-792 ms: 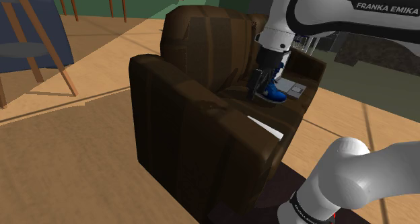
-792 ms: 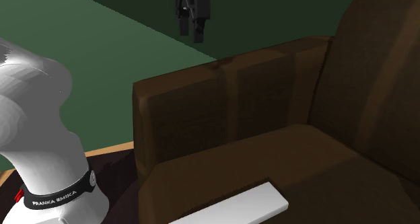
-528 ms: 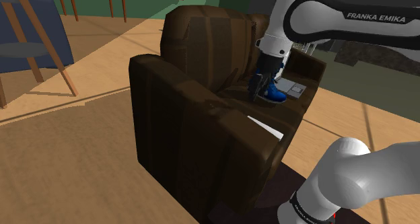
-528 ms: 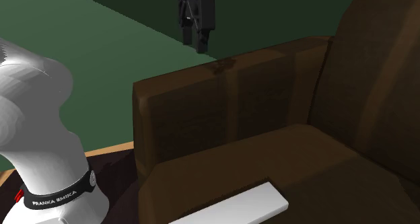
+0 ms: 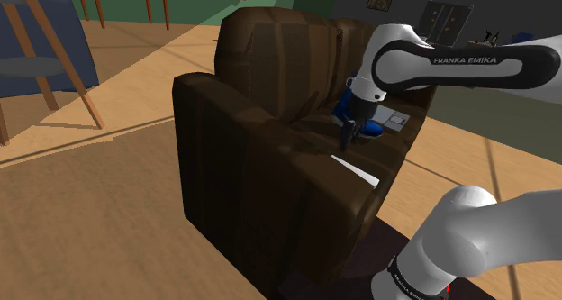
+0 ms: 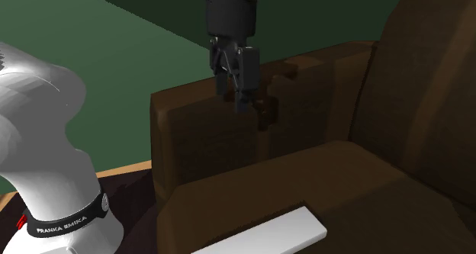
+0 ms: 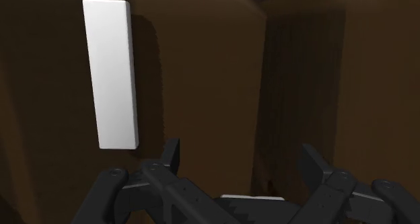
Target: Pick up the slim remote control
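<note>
STEP: approach | end effector (image 7: 240,152) open, empty, over the armchair (image 5: 234,163) | remote (image 7: 111,71) flat on seat (image 6: 229,207), outside the jaws | we centre over it first (grip across the narrow width), then descend.

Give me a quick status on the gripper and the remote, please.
Gripper open, empty, over the brown armchair seat. White slim remote flat on that seat, untouched, off to one side. Nothing seen between them.
</note>
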You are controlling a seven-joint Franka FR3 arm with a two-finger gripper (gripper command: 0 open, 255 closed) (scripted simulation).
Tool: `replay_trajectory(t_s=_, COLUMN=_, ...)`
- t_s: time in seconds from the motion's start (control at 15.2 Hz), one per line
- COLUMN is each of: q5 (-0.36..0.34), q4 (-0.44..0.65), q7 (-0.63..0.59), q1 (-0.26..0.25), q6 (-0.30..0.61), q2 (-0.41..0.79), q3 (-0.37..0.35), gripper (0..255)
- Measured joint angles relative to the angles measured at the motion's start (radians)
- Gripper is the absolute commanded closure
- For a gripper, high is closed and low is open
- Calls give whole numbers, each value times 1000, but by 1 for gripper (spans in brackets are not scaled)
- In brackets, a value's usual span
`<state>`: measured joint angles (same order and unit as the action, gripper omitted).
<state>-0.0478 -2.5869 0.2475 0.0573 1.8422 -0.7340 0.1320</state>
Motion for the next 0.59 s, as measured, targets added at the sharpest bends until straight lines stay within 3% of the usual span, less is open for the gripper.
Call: replay_trajectory(t_s=0.59, q5=-121, q4=-97, q7=157, q1=87, q6=248, q2=141, q3=155, gripper=0)
